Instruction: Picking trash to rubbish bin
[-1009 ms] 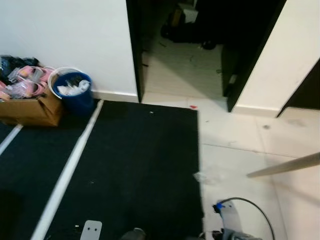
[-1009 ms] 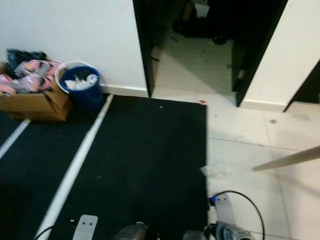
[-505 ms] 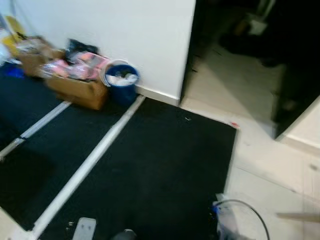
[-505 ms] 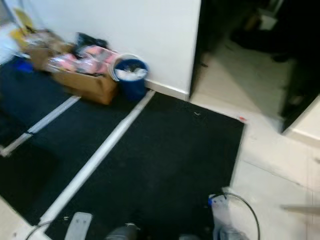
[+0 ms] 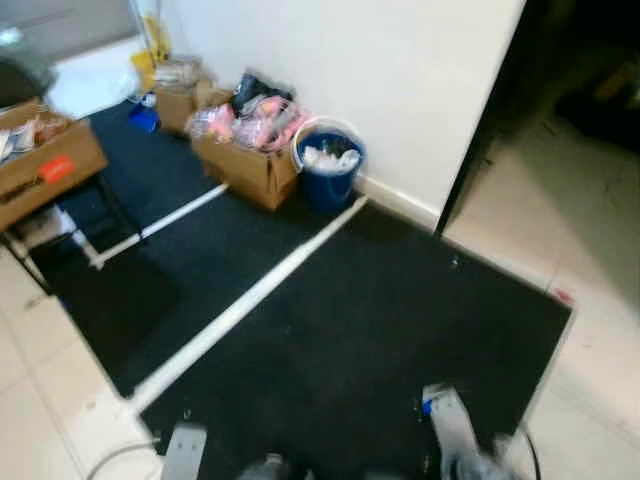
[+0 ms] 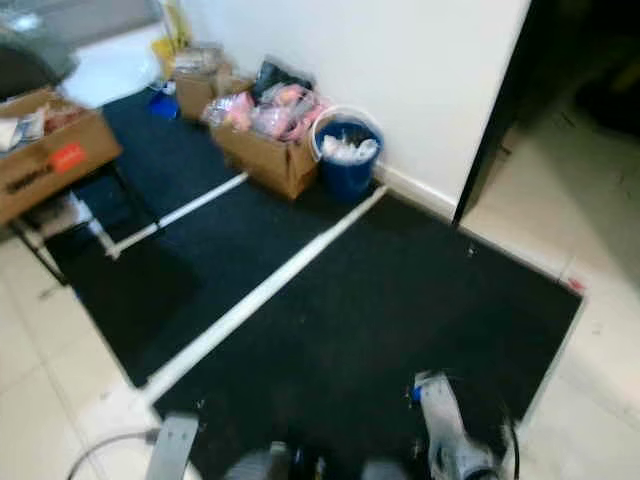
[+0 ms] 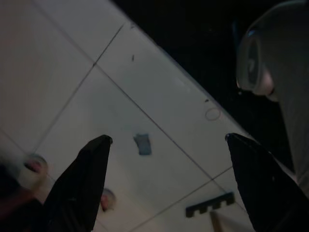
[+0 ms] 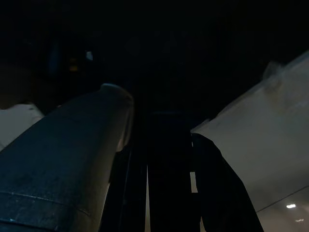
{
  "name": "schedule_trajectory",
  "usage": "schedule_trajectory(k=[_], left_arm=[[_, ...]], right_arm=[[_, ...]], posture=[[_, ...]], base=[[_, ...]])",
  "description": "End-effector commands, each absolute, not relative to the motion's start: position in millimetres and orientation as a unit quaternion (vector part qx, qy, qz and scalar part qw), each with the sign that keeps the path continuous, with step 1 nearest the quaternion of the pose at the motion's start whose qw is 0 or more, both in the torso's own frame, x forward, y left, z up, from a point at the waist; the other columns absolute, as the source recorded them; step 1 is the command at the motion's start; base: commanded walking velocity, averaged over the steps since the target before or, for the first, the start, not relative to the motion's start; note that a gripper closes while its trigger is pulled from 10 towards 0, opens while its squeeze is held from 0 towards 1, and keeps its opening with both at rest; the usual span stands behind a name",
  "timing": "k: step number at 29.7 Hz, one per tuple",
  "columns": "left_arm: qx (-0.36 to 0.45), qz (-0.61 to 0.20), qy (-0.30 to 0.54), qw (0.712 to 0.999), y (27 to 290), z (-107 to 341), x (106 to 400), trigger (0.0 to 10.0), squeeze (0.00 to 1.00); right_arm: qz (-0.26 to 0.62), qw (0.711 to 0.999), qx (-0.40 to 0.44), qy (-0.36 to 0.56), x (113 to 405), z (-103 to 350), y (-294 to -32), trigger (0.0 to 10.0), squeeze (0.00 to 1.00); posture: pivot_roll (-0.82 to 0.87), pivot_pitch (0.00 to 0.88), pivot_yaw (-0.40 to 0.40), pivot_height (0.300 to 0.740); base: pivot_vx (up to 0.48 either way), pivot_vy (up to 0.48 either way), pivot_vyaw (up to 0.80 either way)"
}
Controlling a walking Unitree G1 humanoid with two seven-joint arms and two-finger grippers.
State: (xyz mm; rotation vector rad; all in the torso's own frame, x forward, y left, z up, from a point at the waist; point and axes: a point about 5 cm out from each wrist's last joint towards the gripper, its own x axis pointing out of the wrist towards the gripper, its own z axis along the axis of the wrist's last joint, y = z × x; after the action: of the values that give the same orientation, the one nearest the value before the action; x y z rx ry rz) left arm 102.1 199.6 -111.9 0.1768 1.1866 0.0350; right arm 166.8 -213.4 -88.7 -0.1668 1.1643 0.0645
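Head views: a round blue plastic rubbish bin (image 5: pixel 329 173) with a white handle stands upright against the white wall (image 5: pixel 400 80), its open mouth facing up and pale crumpled rubbish visible inside. Touching the bin on the side away from the dark doorway (image 5: pixel 570 110) is an open brown cardboard box (image 5: pixel 248 160) heaped with pink packets; a smaller brown carton (image 5: pixel 185 100) sits further along the wall from the bin. A black floor mat (image 5: pixel 380 340) spreads out in front of the bin, with a long white strip (image 5: pixel 250 300) running diagonally from the bin's foot across the mat. Both head views are blurred; the silver arm parts at the near edge are cut off. Left wrist view: the left gripper (image 7: pixel 169 188) hangs over pale floor tiles (image 7: pixel 145 96), its two black fingers (image 7: pixel 79 183) spread wide apart with nothing between them. Right wrist view: very dark; the right gripper (image 8: pixel 166 193) is only a black shape, and whether its fingers are apart or together cannot be told. A small grey-blue scrap of loose trash lies on the tiles below the left gripper.
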Motion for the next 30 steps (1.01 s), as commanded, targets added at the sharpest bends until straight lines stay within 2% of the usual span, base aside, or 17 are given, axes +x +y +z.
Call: schedule_trajectory(k=[1, 10, 15, 30], left_arm=[[0.083, 0.010, 0.559, 0.825, 197.7, -112.0, 102.7, 10.0, 0.00], [0.083, 0.009, 0.557, 0.826, 198.7, -111.4, 104.5, 10.0, 0.00], [0.080, 0.007, 0.556, 0.827, 198.7, -111.2, 105.5, 10.0, 0.00], [0.079, 0.004, 0.560, 0.825, 200.0, -111.5, 103.8, 10.0, 0.00]], right_arm=[[0.036, 0.832, -0.079, 0.549, 167.4, -89.5, -207.7, 10.0, 0.00], [0.027, 0.831, -0.083, 0.550, 165.4, -90.1, -209.9, 10.0, 0.00], [0.016, 0.829, -0.081, 0.553, 162.1, -91.2, -211.9, 10.0, 0.00], [0.033, 0.825, -0.086, 0.557, 159.5, -92.6, -209.5, 10.0, 0.00]], posture=[[-0.02, 0.052, 0.016, 0.740], [-0.02, 0.048, 0.020, 0.740], [-0.02, 0.047, 0.021, 0.740], [-0.02, 0.045, 0.024, 0.740]], base=[[0.000, 0.000, 0.78], [0.000, 0.000, 0.75], [0.000, 0.000, 0.00], [0.292, 0.000, 0.05]])
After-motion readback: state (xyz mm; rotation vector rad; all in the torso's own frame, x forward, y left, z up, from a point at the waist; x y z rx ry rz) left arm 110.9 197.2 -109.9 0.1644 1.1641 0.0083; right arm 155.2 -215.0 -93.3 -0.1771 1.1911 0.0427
